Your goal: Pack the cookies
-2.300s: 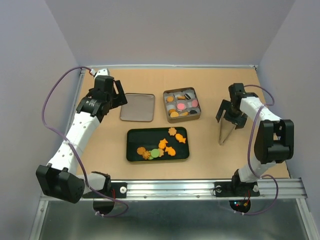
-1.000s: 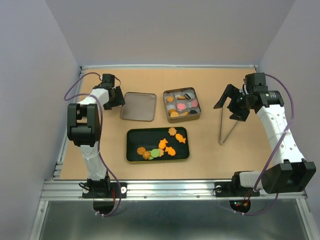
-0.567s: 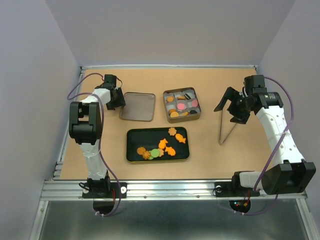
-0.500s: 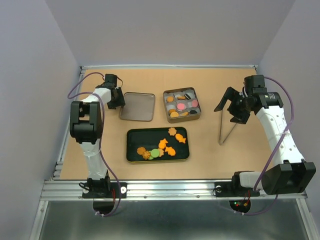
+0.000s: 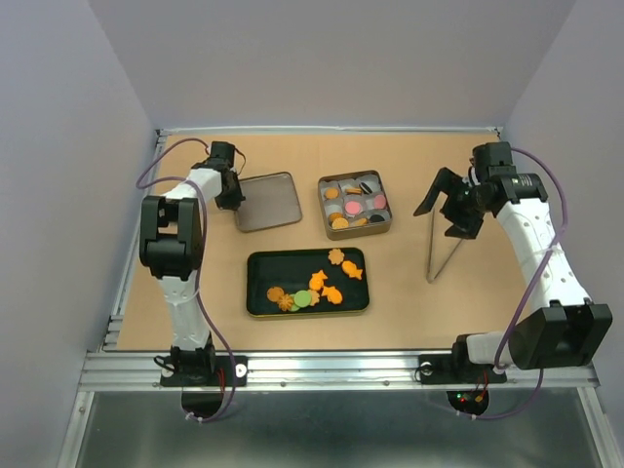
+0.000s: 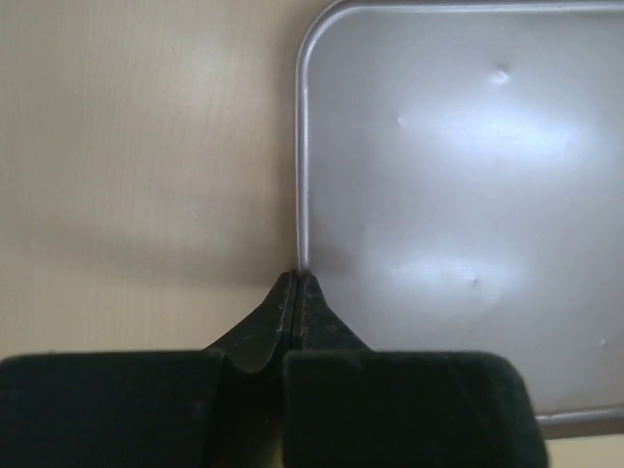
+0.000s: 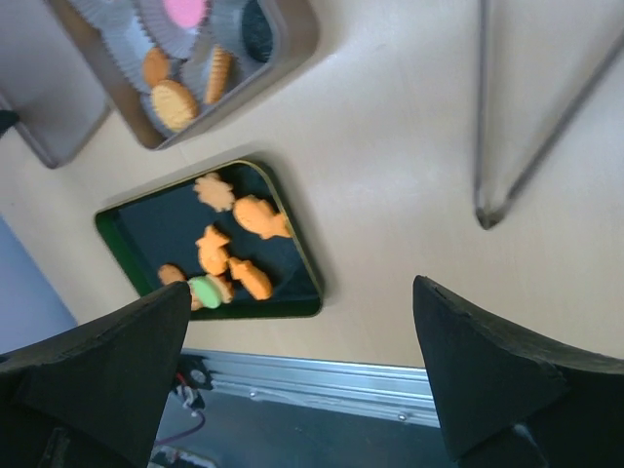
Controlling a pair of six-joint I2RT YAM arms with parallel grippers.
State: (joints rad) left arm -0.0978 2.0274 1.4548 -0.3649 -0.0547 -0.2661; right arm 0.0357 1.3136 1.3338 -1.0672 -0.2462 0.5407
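Orange fish, star and flower cookies [image 5: 327, 281], with one green one, lie on a dark green tray [image 5: 258, 265]. More cookies [image 5: 353, 202] sit in white paper cups inside a square metal tin [image 5: 322, 208]. My left gripper [image 5: 234, 199] is shut on the left rim of the flat grey lid [image 5: 268, 203]. In the left wrist view the fingertips [image 6: 295, 281] pinch the lid [image 6: 458, 185] at its edge. My right gripper [image 5: 446, 207] hangs open and empty above the table. The right wrist view shows the cookies [image 7: 232, 246] on the tray and the tin [image 7: 292, 39] below my open right gripper [image 7: 297, 292].
Thin metal tongs [image 5: 441, 249] lie on the table just below the right gripper, and they show as tongs [image 7: 526, 146] in the right wrist view. Grey walls close the table on three sides. A metal rail [image 5: 341, 369] runs along the near edge.
My left gripper has closed on the lid's left rim, and the lid has turned slightly, its far right corner swung away. The right gripper has shifted a little and stays open.
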